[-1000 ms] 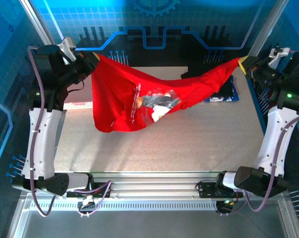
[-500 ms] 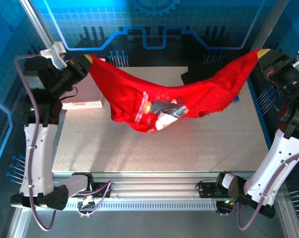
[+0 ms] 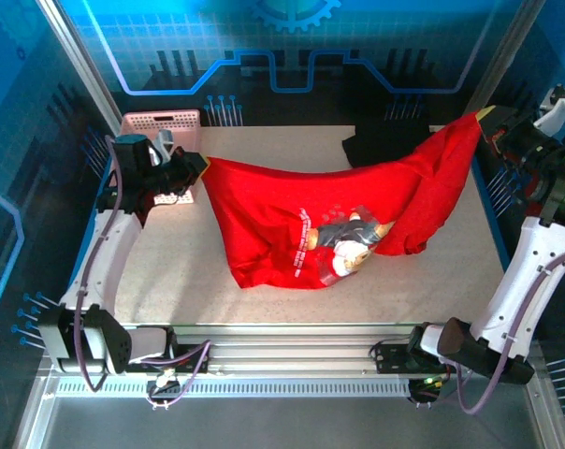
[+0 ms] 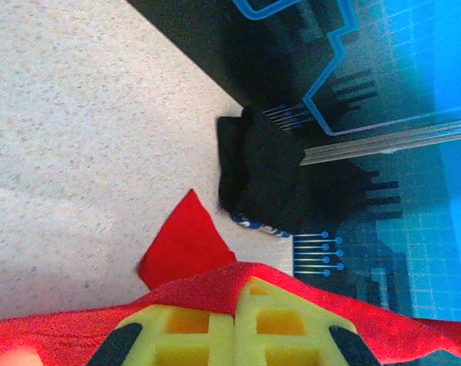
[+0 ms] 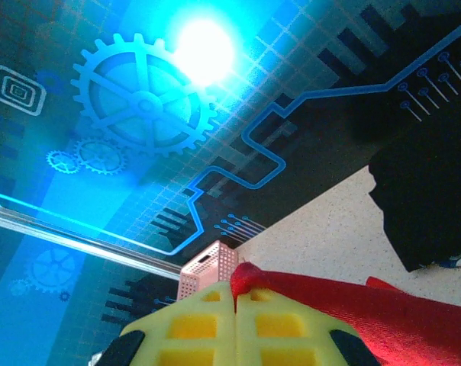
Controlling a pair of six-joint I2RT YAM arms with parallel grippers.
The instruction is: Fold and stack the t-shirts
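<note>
A bright red t-shirt (image 3: 292,220) with a teddy-bear print (image 3: 353,245) hangs stretched between both arms, its lower part sagging onto the table. My left gripper (image 3: 200,165) is shut on the shirt's left corner, well above the table. My right gripper (image 3: 484,117) is shut on the right corner, held higher at the back right. In the left wrist view the yellow fingers (image 4: 185,328) pinch red cloth (image 4: 215,286). In the right wrist view the red cloth (image 5: 345,301) runs out from between the yellow fingers (image 5: 192,328). A folded black shirt (image 3: 381,145) lies at the back right, also as a dark pile (image 4: 265,171).
A pink perforated basket (image 3: 161,126) stands at the back left corner, just behind my left gripper, and as a pink box (image 5: 209,267) in the right wrist view. The grey table (image 3: 170,281) lies bare at the front left. Blue printed walls surround the cell.
The left gripper has swung the red shirt forward and down. The left gripper dropped from high at the back left to a middle height, uncovering the basket. The shirt's lower part now rests on the table.
</note>
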